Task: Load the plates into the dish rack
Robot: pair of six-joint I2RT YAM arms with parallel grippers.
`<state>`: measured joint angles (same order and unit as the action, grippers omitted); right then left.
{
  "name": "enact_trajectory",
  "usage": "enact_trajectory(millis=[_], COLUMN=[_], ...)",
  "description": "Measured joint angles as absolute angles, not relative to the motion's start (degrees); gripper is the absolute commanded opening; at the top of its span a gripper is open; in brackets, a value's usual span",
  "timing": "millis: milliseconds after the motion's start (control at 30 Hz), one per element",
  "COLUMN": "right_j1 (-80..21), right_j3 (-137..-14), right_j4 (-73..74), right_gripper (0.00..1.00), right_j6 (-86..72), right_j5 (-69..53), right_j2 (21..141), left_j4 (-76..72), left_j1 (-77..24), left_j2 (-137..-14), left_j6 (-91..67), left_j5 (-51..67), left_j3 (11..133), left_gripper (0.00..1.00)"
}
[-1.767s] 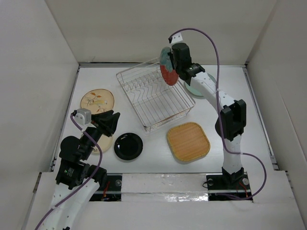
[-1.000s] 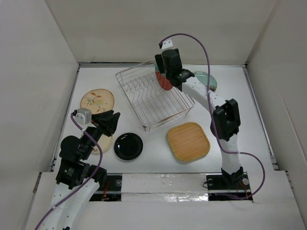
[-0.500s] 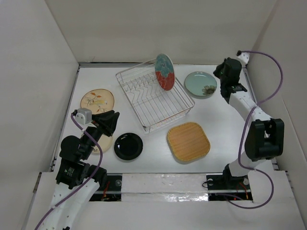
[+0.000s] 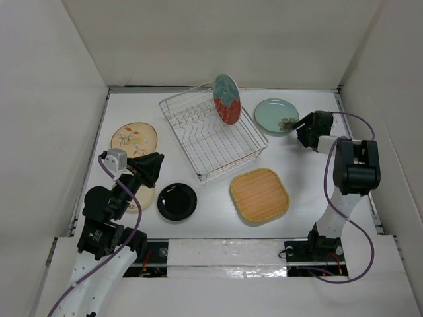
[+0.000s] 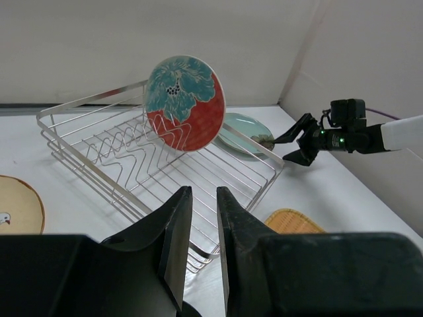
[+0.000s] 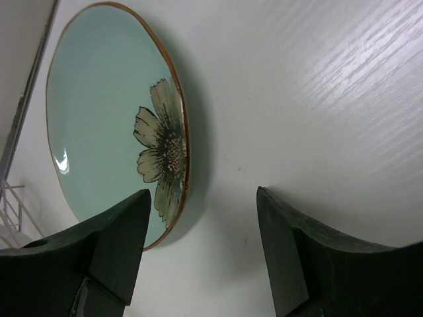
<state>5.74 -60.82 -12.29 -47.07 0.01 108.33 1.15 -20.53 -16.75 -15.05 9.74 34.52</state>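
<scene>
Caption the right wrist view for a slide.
Open right gripper low over the table, facing the green plate lying flat.

a lab test cell: plain white walls [image 4: 218, 39] boxing in a white table [image 4: 294, 152].

Overhead view: above the near edge, looking down over the whole desk [image 4: 297, 152]. Left wrist: raised, near left, facing the far right corner. Right wrist: close to the desk. All share the green plate [image 4: 274, 112].
</scene>
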Motion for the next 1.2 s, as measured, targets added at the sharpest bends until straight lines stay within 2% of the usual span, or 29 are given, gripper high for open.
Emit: enact_trajectory(millis=[267,300,333,367,467,500,567,800,967,1200], right_j1=[6.5,6.7,6.7,6.7,6.8,7.0,7.1,7.1,6.0,-1.4], right_j3=[-63.2,-63.7,-64.3,-65.0,-66.3,-66.3,-66.4,-61.5,-56.0,-57.2], right_j4=[-17.8,-18.5,-19.0,-19.2,-20.3,-20.7,-21.1,-22.0,-14.8,-12.3], right_gripper=[0.59,0.52,0.49,0.35,0.20,0.10,0.00,0.00,0.00,0.00], right_j6=[-52.5,-53.2,-53.8,-54.7,-56.5,-57.0,-58.3,-58.5,-53.1,-43.5], right_j5=[-7.8,-8.8,-9.7,-10.8,-13.1,-13.7,-14.5,-11.6,-2.1,9.6], right_j2=[114.1,114.9,115.8,116.8,119.3,119.8,120.0,114.8,100.4,78.8], left_j4=[1.1,1.1,1.1,1.1,1.1,1.1,1.1,1.1,1.1,1.1], left_j1=[-20.5,-20.5,-20.5,-20.5,-20.5,-20.5,-20.5,-20.5,-20.5,-20.5], left_j2=[-16.8,-16.8,-16.8,-16.8,-16.8,-16.8,-16.8,-16.8,-16.8,-16.8], left_j6=[-15.0,-15.0,-15.0,-15.0,-15.0,-15.0,-15.0,-15.0,-14.9,-14.9], left_j5=[9.7,9.7,9.7,9.7,9.6,9.6,9.6,9.7,9.8,10.1], left_j3=[34.5,34.5,34.5,34.5,34.5,34.5,34.5,34.5,34.5,34.5], left_gripper=[0.20,0.21,0.20,0.21,0.21,0.21,0.21,0.21,0.21,0.21])
